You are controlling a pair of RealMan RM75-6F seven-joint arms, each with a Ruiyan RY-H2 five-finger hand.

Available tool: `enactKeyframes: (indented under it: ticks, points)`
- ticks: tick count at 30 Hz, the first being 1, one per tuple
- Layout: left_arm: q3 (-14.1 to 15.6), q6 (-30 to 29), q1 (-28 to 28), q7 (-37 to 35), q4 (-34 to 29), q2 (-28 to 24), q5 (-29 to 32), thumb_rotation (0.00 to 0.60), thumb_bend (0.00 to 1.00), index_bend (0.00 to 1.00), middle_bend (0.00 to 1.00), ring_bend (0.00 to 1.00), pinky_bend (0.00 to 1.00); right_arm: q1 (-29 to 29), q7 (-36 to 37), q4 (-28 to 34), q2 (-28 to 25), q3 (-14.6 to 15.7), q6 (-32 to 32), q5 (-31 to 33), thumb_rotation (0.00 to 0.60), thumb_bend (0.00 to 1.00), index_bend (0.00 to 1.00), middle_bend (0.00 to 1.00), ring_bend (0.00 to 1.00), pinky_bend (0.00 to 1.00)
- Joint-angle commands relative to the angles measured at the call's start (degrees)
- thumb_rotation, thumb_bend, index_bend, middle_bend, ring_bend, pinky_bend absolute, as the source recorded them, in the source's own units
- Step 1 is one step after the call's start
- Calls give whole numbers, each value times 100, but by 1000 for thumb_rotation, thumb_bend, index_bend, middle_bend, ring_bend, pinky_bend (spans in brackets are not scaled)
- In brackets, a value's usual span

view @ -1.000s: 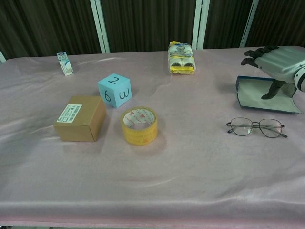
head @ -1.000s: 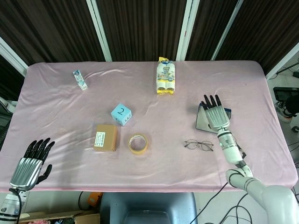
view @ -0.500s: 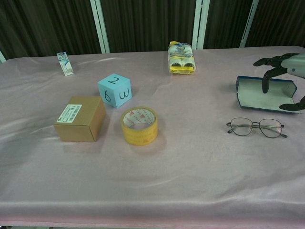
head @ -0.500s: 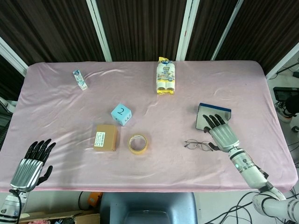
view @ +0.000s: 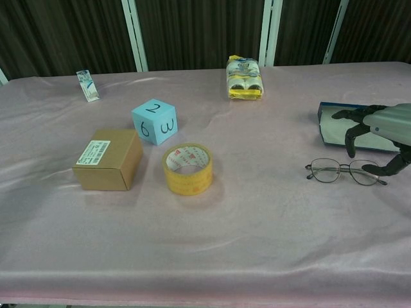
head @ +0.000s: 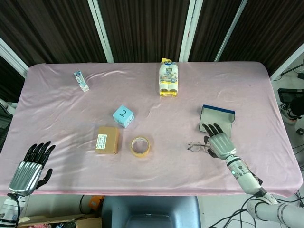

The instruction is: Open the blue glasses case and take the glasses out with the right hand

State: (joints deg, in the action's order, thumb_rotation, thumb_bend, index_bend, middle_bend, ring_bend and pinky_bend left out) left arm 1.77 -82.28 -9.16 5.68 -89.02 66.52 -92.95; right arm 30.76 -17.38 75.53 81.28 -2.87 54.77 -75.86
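**Right hand over the glasses, case open behind**

Right hand above the glasses, fingers spread and curved downward, thumb tip down near the right lens, holding nothing. Just past the fingertips, toward the far edge: the blue glasses case, lid open, grey lining exposed. Glasses flat on the pink tablecloth, left lens and bridge sticking out to the left of the fingers, right lens partly under the hand; actual contact with the frame not clear from either view.

Well to the left of the fingers: yellow tape roll, brown cardboard box and light blue number cube. Farther back, left of the case: a yellow snack pack. Near the far left corner: a small white and blue packet.

Left hand over the near left table corner, fingers extended and slightly apart, empty, far from everything on the cloth.
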Motion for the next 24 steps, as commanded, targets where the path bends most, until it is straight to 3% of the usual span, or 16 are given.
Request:
enactKeyframes:
  ticks: [1,24]
  points:
    - [1,8,-3,-5,0,-1,3,600,420,0,0,0,49,33,-4,-76,57,-27,-46,44,600,508,572,104,0,0]
    - [-4,-9,0,-50,2,-18,4,600,420,0,0,0,49,196,-36,-474,412,-68,-344,253,600,553,602,106,0,0]
